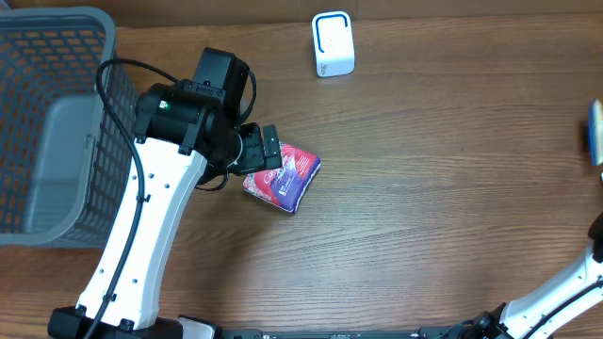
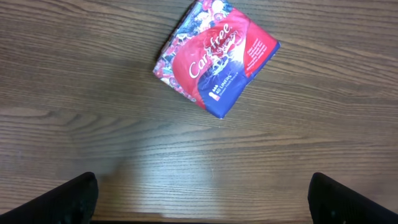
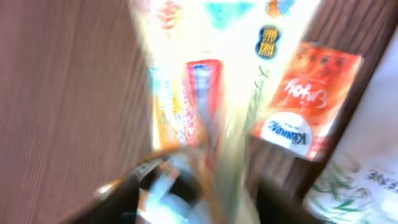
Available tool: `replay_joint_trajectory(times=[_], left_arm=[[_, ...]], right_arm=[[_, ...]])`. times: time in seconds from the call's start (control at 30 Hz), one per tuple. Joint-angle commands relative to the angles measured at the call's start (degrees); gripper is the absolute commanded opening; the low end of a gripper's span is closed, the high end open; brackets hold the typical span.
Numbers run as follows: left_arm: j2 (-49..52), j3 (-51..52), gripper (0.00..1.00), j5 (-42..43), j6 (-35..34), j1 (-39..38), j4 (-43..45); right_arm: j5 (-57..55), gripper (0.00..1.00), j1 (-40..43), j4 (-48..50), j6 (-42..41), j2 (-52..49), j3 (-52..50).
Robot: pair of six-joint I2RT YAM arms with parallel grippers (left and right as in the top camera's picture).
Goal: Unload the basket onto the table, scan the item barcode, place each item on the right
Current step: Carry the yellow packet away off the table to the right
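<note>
Holding left tool (image 2: 202, 202) spread wide by red pack (image 2: 216, 59) on surface (image 2: 93, 124); cannot tell right tool (image 3: 199, 196), too blurry, maybe near packets (image 3: 217, 93)

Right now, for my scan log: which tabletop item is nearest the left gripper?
The red-and-blue Carefree pack, just ahead of the left gripper; the white scanner and grey basket lie farther off.

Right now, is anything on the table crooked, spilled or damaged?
Only the red packet looks askew: it lies diagonally across the grain of the table, untouched, ahead of the open left gripper. No spill or tear shows. The right wrist view is too blurred to judge.
</note>
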State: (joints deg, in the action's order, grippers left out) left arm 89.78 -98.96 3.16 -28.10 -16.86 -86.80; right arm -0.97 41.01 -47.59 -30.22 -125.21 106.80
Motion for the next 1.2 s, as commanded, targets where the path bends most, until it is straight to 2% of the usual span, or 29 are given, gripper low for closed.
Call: replay_joint_trajectory(times=[0.0,0.1,0.2,0.3,0.33,0.4,0.53,0.67,0.8,0.97,1.1,1.17], left_arm=[[-0.63,-0.79,1.00,-0.42,0.90,-0.04,0.09],[-0.63,-0.79,1.00,-0.42,0.90,-0.04,0.09],[-0.63,-0.79,1.00,-0.42,0.90,-0.04,0.09],[-0.63,-0.79,1.00,-0.42,0.90,-0.04,0.09],[-0.63,-0.79,1.00,-0.42,0.90,-0.04,0.11],[-0.63,-0.79,1.00,-0.42,0.90,-0.04,0.09],[-0.63,-0.79,1.00,-0.42,0.90,-0.04,0.09],[-0.63,-0.79,1.00,-0.42,0.90,-0.04,0.09],[-0.63,-0.79,1.00,-0.42,0.90,-0.04,0.09],[-0.59,-0.79,1.00,-0.42,0.90,-0.04,0.11],[-0.59,-0.79,1.00,-0.39,0.90,-0.04,0.09],[-0.59,-0.79,1.00,-0.42,0.90,-0.04,0.09]], right_arm=[[0.04,0.84,0.28,-1.27,1.25,-0.22,0.72],[7.39,0.98,0.33,-5.60,6.36,0.72,5.11],[14.91,1.00,0.17,-10.54,8.76,3.32,10.99],[37.97,1.00,-1.38,-13.66,18.97,6.73,14.80],[50.73,1.00,-2.86,-15.63,26.80,8.04,14.80],[59.74,1.00,-6.29,-21.77,36.48,8.94,14.80],[56.94,1.00,-16.37,-32.00,44.57,8.83,13.27],[52.26,1.00,-30.77,-33.42,53.90,8.46,8.41],[50.51,1.00,-47.80,-21.70,53.48,5.97,1.29],[50.01,0.99,-59.45,-7.93,44.41,1.18,-3.39],[41.70,0.99,-64.85,-3.65,35.30,-2.84,-3.89],[40.65,0.96,-66.60,-3.23,34.23,-4.55,-3.89]])
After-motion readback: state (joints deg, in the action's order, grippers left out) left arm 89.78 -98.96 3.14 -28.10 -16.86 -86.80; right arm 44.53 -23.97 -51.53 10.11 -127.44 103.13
